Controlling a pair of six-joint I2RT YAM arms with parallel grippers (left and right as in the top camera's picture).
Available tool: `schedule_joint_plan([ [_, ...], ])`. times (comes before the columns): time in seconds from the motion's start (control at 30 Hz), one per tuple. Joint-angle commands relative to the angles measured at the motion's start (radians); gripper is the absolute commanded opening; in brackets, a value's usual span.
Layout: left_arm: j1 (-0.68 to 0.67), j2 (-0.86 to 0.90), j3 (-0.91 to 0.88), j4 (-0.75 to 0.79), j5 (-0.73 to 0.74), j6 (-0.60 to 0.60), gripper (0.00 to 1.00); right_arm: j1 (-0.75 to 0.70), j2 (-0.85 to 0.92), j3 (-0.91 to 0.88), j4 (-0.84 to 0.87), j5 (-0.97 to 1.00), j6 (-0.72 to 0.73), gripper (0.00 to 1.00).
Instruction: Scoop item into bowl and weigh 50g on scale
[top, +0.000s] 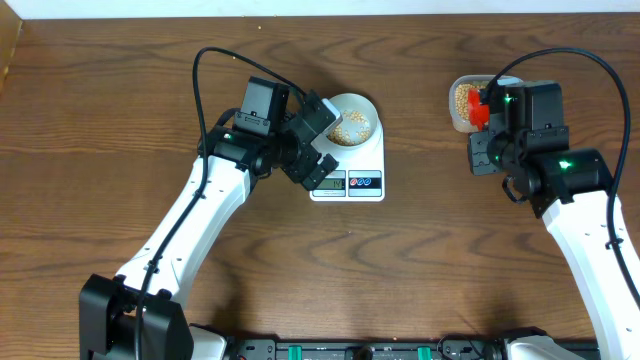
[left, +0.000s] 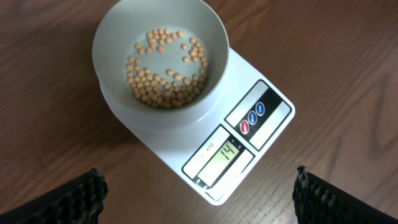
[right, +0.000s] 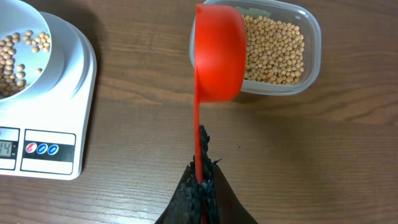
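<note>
Dark wood tabletop (top: 120, 120) all round, with not much on it. Dead centre: white scale (top: 347, 180), pale bowl (top: 352, 120) sitting square on its platform, thin scatter of tan beans (left: 165, 68) across the bottom. Display (left: 222, 155) reading 14, so well short of the target by the look of it. More trips needed.

Left gripper (top: 318, 140) hanging over the front of the scale, fingers spread wide, gripping nothing. Right gripper (right: 200, 186) off to the side, pressed together on the thin handle of a red scoop (right: 217, 53). Scoop head poised over the near edge of a clear tub (right: 280, 50) full of the same beans. Loaded or not? Cannot tell from this angle.

Plenty to go wrong from here. Narrow pinch on a long handle: any swivel tips the load onto the wood during the crossing from tub to bowl. Too generous a pour overshoots the target. A clip of the rim nudges the bowl. And with the left arm so close, one brush against the platform falsifies the reading.
</note>
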Motion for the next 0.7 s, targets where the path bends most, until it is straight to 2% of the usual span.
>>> schedule_joint_plan([
  [0.0,0.003,-0.046,-0.005,-0.017,0.009,-0.026,0.98,-0.002,-0.009,0.0,-0.004,0.011,0.029,0.01],
  [0.43,0.005,-0.259,-0.005,-0.058,0.008,-0.04,0.98,-0.002,-0.008,0.0,-0.007,0.012,0.052,0.01],
  [0.67,0.043,-0.27,-0.005,-0.117,0.009,-0.04,0.98,-0.003,-0.002,0.0,-0.006,0.013,0.077,0.01],
])
